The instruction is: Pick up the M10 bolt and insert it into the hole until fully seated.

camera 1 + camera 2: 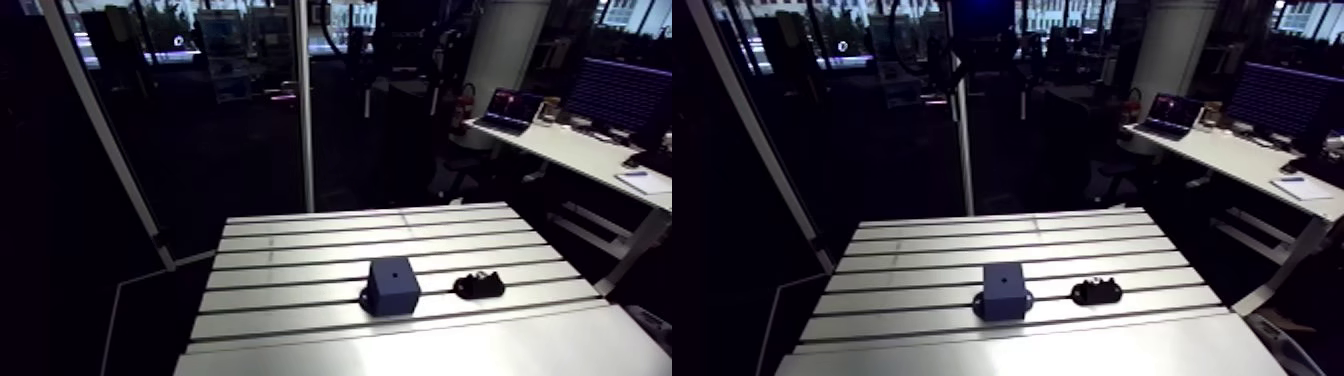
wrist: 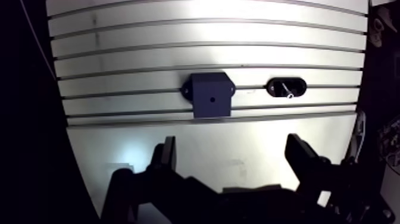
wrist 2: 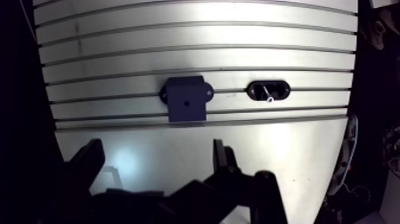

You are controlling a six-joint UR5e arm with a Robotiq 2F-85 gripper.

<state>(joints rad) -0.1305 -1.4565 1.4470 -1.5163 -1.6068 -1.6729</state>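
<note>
Gripper (image 2: 232,143) wide open, holding nothing, well back from block (image 2: 212,94). M10 bolt (image 2: 287,91) in black cradle (image 2: 297,87) just beside block, same slot row of table (image 2: 149,36), ahead of fingers and off-centre. Bolt axis looks tilted, too small to confirm. Hole (image 2: 210,99) in block's face.

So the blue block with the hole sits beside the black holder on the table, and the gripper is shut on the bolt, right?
Not quite. In the wrist view the gripper is open and holds nothing; the bolt lies in the black holder. The blue block does sit beside that holder on the table.
</note>
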